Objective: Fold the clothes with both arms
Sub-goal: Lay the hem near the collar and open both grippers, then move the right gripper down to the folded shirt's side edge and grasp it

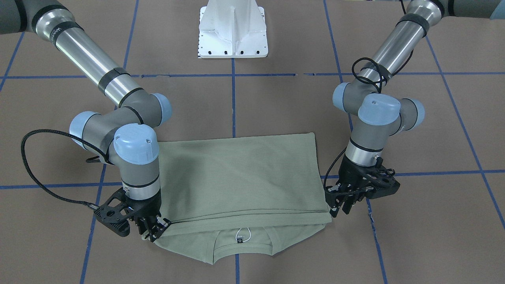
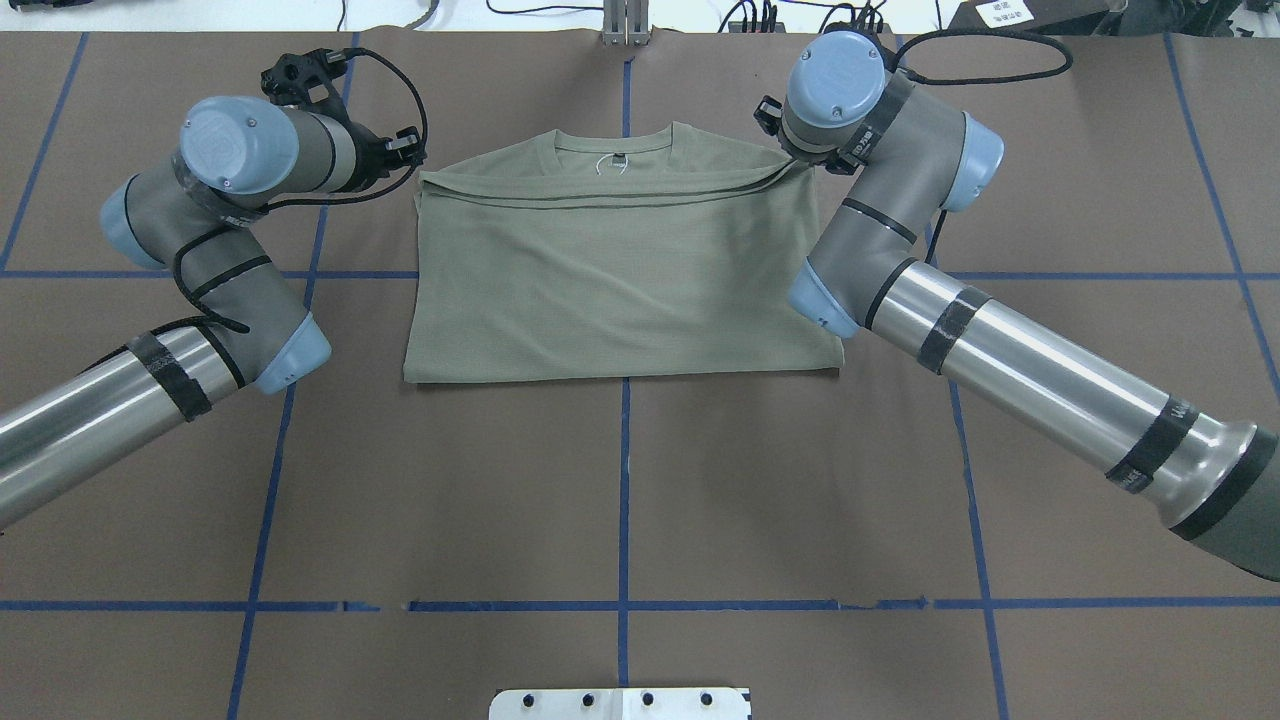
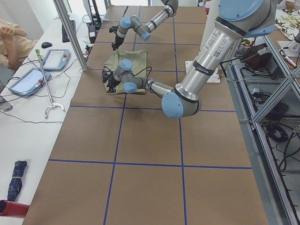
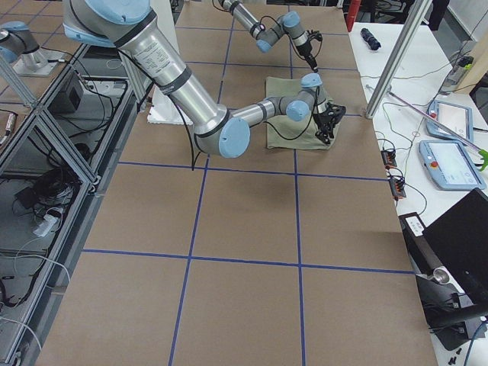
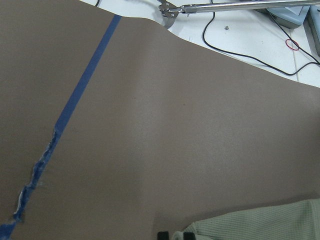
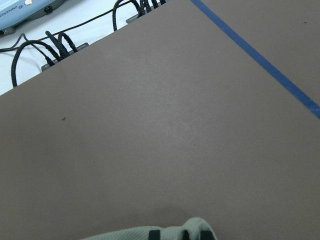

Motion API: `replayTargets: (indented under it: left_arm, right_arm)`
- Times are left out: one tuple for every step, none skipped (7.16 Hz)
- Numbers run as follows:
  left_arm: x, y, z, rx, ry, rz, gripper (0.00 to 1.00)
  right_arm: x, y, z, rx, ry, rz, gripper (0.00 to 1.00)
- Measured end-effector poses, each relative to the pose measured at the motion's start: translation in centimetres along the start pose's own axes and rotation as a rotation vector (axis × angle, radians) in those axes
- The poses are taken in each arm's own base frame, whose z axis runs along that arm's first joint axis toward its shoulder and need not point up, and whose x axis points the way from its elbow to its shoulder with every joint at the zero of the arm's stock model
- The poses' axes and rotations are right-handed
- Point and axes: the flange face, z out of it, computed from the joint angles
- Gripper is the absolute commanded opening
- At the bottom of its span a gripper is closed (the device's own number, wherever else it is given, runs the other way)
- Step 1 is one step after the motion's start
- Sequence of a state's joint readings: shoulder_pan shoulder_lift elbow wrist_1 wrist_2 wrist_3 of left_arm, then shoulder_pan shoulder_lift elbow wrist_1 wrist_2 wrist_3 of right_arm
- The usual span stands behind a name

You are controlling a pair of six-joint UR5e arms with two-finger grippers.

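Note:
The sage-green shirt (image 1: 240,177) lies on the brown table, its lower half folded up over the chest (image 2: 620,280). The ribbed collar (image 1: 242,246) with its black label shows beyond the folded hem. My left gripper (image 1: 338,209) is opening at the hem corner at the shirt's left side; the left wrist view shows the fingertips (image 5: 172,235) beside the cloth (image 5: 260,222). My right gripper (image 1: 156,230) is opening at the other hem corner, with cloth around its fingertips (image 6: 175,234). The hem runs between them, low over the shoulders.
The white pedestal base (image 1: 232,31) stands at the robot's side of the table. Blue tape lines (image 2: 622,500) cross the brown surface. A side desk with tablets (image 3: 28,79) and a metal pole (image 3: 70,33) lies beyond the collar end.

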State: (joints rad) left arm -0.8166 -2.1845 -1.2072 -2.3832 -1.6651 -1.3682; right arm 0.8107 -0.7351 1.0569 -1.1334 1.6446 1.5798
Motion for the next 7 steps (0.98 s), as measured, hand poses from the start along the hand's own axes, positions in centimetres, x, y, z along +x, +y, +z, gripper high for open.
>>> replayTargets:
  left_arm:
    - [0.2, -0.1, -0.3, 0.004, 0.023, 0.001, 0.53]
    - [0.4, -0.3, -0.7, 0.009, 0.047, 0.002, 0.54]
    - [0.8, -0.5, -1.1, 0.007, 0.066, 0.001, 0.54]
    - [1.1, -0.5, -1.5, -0.005, 0.082, -0.001, 0.54]
    - [1.4, -0.5, -1.8, -0.017, 0.093, -0.001, 0.54]
    - [1.5, -0.5, -1.9, -0.023, 0.096, -0.001, 0.54]
    - [1.3, -0.4, -1.9, -0.025, 0.095, -0.001, 0.54]
  right_arm:
    - [-0.3, -1.3, -1.9, -0.044, -0.035, 0.004, 1.0]
    - [0.5, -2.1, -4.2, -0.102, -0.077, 0.01, 1.0]
    - [2.7, -1.7, -6.5, -0.143, -0.12, 0.02, 1.0]
    - [5.7, 0.2, -8.5, -0.178, -0.153, 0.047, 1.0]
    - [8.7, 2.9, -10.1, -0.215, -0.169, 0.085, 1.0]
    - [10.7, 5.7, -10.9, -0.248, -0.169, 0.118, 1.0]
    - [12.2, 8.0, -10.8, -0.272, -0.155, 0.141, 1.0]
